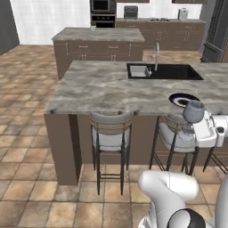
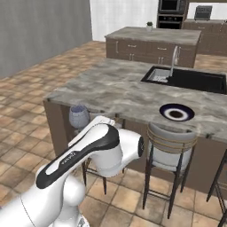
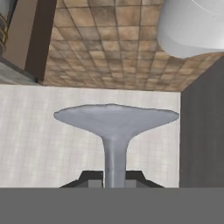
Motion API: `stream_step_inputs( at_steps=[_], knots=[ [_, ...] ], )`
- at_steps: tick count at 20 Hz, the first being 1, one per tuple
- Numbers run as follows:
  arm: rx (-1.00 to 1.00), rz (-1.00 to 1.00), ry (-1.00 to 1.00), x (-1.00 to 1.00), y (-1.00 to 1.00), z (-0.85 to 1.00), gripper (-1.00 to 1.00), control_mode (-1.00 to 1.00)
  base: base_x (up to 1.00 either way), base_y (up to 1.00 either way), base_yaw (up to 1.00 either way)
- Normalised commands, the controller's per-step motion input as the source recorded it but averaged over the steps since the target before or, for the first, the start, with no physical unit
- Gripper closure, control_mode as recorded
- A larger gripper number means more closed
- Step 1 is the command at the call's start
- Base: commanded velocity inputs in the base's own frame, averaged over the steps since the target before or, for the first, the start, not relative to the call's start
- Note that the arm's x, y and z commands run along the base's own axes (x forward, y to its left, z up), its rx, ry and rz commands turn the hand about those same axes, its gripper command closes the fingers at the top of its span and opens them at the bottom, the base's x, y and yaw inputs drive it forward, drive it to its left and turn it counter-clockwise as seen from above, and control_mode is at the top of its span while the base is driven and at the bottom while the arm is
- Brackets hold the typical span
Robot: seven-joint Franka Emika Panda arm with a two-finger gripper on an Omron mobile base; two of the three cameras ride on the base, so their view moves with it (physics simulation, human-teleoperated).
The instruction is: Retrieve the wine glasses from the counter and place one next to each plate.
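The gripper (image 3: 114,181) was pinched on the stem of a wine glass (image 3: 114,127), whose round foot spread just beyond the fingertips. That wine glass was carried in the air by the arm, bowl uppermost, short of the island's near edge and on the robot's side of the grey-cushioned stools (image 1: 178,136). On the island (image 1: 102,89) lay the navy-rimmed plate (image 1: 182,99), close to the near edge. Farther back sat the black sink (image 1: 171,72) with its faucet (image 1: 156,55).
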Motion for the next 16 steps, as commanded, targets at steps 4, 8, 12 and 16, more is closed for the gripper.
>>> stream_step_inputs(
  at_steps=[4,8,12,16],
  knots=[
    [0.00,0.00,0.00,0.00,0.00,0.00,1.00,1.00,0.00,-1.00,0.02],
    [0.00,0.00,0.00,0.00,0.00,0.00,1.00,1.00,0.02,-1.00,0.00],
    [0.00,0.00,0.00,0.00,0.00,0.00,1.00,1.00,0.23,-0.95,-0.04],
    [0.00,0.00,0.00,0.00,0.00,0.00,1.00,1.00,0.26,-0.80,-0.12]
  ],
)
